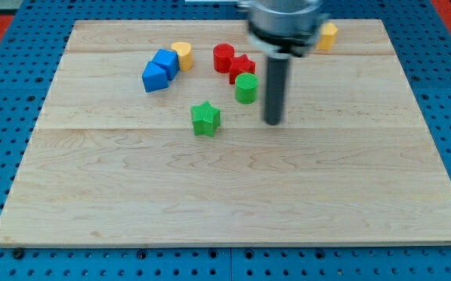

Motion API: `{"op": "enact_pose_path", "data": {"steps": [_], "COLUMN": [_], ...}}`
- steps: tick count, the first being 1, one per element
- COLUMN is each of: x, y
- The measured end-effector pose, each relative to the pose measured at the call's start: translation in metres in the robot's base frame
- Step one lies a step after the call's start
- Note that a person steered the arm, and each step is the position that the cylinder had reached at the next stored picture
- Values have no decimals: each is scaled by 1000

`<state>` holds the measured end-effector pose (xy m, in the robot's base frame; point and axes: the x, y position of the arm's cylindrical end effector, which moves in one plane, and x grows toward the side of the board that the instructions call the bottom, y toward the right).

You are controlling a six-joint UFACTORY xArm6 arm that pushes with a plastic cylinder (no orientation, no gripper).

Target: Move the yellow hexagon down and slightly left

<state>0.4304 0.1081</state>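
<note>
Judging by the layout, we have not begun the push: the yellow hexagon [328, 35] sits at the tabletop's [233, 203] top right, partly behind our arm, while our tool, a bare rod holding nothing, has its tip [273, 122] well below-left, beside the green cylinder [246, 87]

My tip [273, 122] hangs upright beneath the blurred arm head, seemingly touching the surface.
</note>
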Motion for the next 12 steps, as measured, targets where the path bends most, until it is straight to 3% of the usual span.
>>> {"op": "enact_pose_path", "data": {"steps": [1,2,3,4,5,7,8,11,12], "x": [-69,-172,-231,-234,-194,-115,-115,-30,-50], "y": [100,140,110,72,37,57,102,125,134]}}
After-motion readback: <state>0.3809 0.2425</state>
